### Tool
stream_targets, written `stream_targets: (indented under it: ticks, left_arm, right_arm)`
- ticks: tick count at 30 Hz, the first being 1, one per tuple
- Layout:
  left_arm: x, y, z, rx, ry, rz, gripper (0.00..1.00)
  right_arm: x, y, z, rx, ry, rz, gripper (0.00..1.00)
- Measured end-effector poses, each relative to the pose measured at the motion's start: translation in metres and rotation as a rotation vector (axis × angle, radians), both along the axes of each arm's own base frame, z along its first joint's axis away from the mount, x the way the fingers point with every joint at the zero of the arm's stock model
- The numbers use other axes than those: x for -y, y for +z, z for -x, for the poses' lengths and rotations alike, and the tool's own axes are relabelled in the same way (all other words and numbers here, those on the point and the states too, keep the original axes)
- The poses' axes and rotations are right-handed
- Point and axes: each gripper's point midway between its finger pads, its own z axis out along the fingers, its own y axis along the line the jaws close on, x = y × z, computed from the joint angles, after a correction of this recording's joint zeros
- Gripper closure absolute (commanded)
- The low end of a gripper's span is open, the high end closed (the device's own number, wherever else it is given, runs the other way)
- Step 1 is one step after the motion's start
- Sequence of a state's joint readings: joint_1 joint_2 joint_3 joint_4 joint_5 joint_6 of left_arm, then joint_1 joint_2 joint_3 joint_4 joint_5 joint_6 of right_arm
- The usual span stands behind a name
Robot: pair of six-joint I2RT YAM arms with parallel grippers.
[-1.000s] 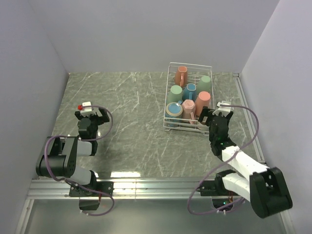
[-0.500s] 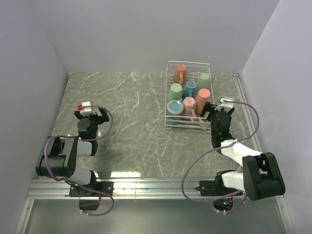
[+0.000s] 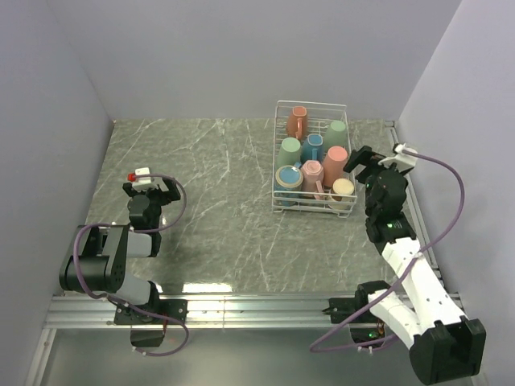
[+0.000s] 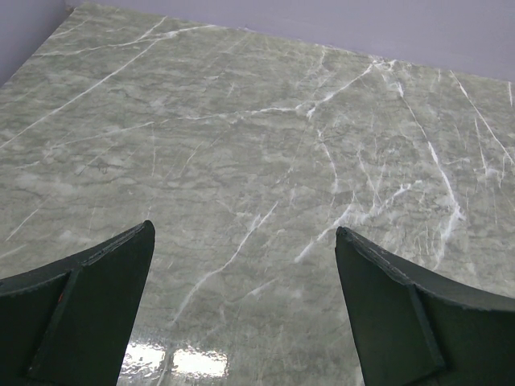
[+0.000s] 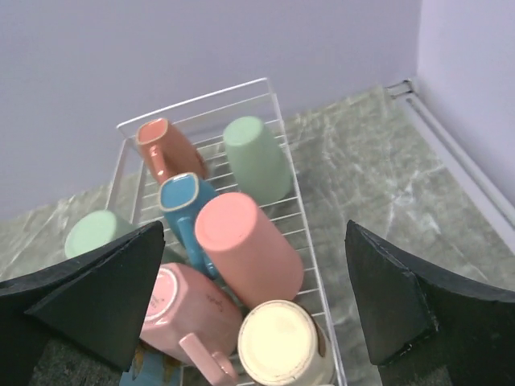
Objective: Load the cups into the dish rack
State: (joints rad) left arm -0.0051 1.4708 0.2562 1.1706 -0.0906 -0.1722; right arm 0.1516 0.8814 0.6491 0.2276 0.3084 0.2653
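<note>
1. The right arm is stretched forward along the right edge of the desk [image 3: 217,177]. The right hand [image 3: 376,163] is up just off the near-right corner of the dish rack [image 3: 314,104] and tipped to look down into it.
2. That hand's fingers are spread wide with nothing between them, and as far as I can see it isn't touching any cup.
3. The rack sits at the far right of the desk, and every one of the cups I can see is inside it.
4. From the right wrist cam, a salmon cup [image 5: 165,149] and a mint green cup [image 5: 257,157] are at the far end. A blue cup [image 5: 189,205] lies just beside a big pink cup [image 5: 249,249].
5. Nearer the camera there's a pink mug [image 5: 189,310] with its handle poking out and a cream-faced cup [image 5: 278,342] in the near-right corner. A second green cup [image 5: 92,233] is on the left side.
6. The left arm is folded back near its base, with the left hand [image 3: 150,187] low over the desk and well apart from the rack.
7. The left wrist cam shows its fingers wide apart too, holding nothing, with just the marbled desk under them.
</note>
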Motion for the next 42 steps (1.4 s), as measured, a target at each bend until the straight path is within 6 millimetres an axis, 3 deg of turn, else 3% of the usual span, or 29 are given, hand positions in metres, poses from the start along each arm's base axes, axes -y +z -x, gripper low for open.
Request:
stream_targets:
  ticks: [2,6,9,14,17,21,24,31,37,42]
  left_arm:
    - [0.0,0.0,0.0,0.0,0.0,0.0,0.01]
    - [0.0,0.0,0.0,0.0,0.0,0.0,0.01]
    - [0.0,0.0,0.0,-0.001,0.0,0.0,0.01]
    - [0.0,-0.002,0.001,-0.008,0.0,0.0,0.01]
    - [0.0,-0.003,0.001,-0.01,0.0,0.0,0.01]
    - [0.0,-0.003,0.001,-0.01,0.0,0.0,0.01]
    - [0.0,-0.003,0.001,-0.01,0.0,0.0,0.01]
    - [0.0,-0.003,0.001,-0.01,0.0,0.0,0.01]
    - [0.0,-0.003,0.001,-0.011,0.0,0.0,0.01]
    - [0.0,-0.003,0.001,-0.01,0.0,0.0,0.01]
  right_arm:
    - [0.01,-0.003,0.003,-0.024,-0.059,-0.005,0.0]
    - [0.037,-0.049,0.02,-0.207,-0.199,-0.009,0.0]
    - [0.046,-0.069,0.038,-0.317,-0.251,-0.027,0.0]
    - [0.037,-0.049,0.059,-0.334,-0.201,-0.079,0.01]
    - [0.008,-0.038,0.073,-0.316,-0.028,-0.141,0.01]
    - [-0.041,-0.04,0.098,-0.358,0.228,-0.264,0.0]
    - [-0.058,-0.04,0.121,-0.355,0.322,-0.33,0.0]
    - [-0.062,-0.013,0.157,-0.221,0.369,-0.375,0.0]
    - [-0.054,-0.03,0.16,-0.288,0.304,-0.4,0.0]
    - [-0.053,-0.031,0.163,-0.286,0.297,-0.4,0.0]
